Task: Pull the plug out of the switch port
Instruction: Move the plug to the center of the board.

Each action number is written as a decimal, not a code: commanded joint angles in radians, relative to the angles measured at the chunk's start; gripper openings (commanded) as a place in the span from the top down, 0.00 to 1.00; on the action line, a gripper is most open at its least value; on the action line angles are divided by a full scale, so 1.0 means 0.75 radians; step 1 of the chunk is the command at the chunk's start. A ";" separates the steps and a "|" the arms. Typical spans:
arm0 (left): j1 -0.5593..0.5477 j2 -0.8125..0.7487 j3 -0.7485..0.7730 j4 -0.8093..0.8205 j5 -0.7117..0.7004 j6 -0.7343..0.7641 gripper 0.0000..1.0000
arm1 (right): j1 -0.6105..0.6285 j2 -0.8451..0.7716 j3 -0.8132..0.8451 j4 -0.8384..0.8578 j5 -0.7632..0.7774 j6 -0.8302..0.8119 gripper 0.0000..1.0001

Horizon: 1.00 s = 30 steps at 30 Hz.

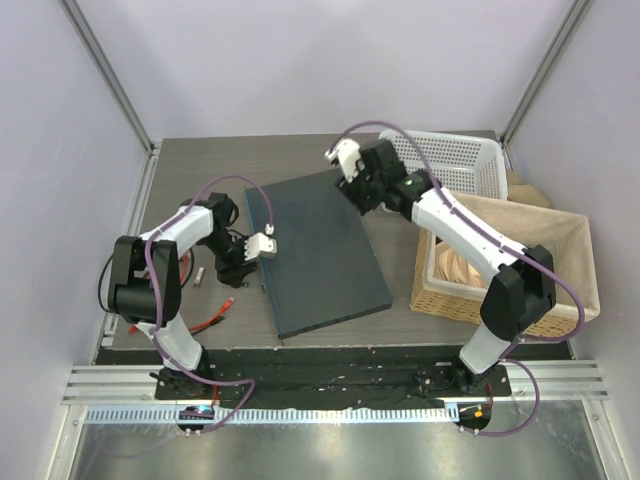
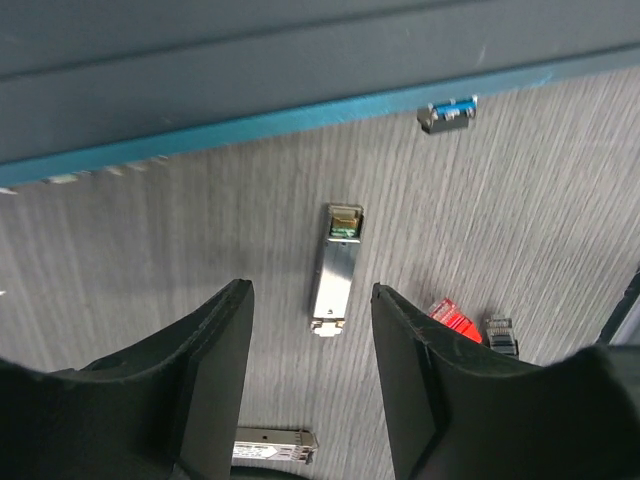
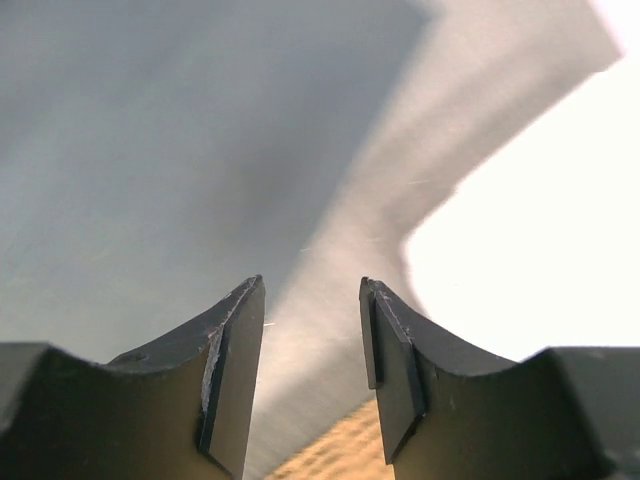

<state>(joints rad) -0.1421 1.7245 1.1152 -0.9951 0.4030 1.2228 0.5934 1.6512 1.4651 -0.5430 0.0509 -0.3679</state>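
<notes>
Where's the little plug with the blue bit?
In the left wrist view, upper right: the blue-tabbed plug sits at the switch's bluish front edge, beyond the silver module lying on the table.

One switch (image 1: pixel 318 255) is lying flat. Two baskets are sitting to its right: a white basket (image 1: pixel 470 165) and a wicker basket (image 1: pixel 590 270). One blue-tabbed plug (image 2: pixel 447 113) is sticking out of its front edge; two loose silver modules (image 2: pixel 335 270) are lying just off it, beside what may be two cable plugs (image 2: pixel 455 318).

Between the fingers of the left end effector (image 2: pixel 310 290), a silver module (image 2: pixel 275 445) is lying on the table. Ahead of the right end effector (image 3: pixel 311 282), a grey surface (image 3: pixel 150 130) is showing only as blur.
</notes>
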 commanded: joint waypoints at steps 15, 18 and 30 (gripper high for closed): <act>0.140 0.000 -0.172 0.384 -0.269 -0.230 0.71 | -0.124 -0.144 0.215 -0.215 0.310 0.028 0.50; 0.261 0.010 -0.121 0.362 -0.339 -0.537 0.73 | -0.128 -0.156 0.227 -0.245 0.339 0.061 0.50; 0.398 -0.102 -0.082 0.222 -0.288 -1.027 0.00 | -0.126 -0.068 0.325 -0.209 0.104 0.173 0.50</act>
<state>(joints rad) 0.1593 1.7039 1.0309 -0.7689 0.1101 0.6125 0.4953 1.5959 1.6463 -0.7246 0.2016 -0.3061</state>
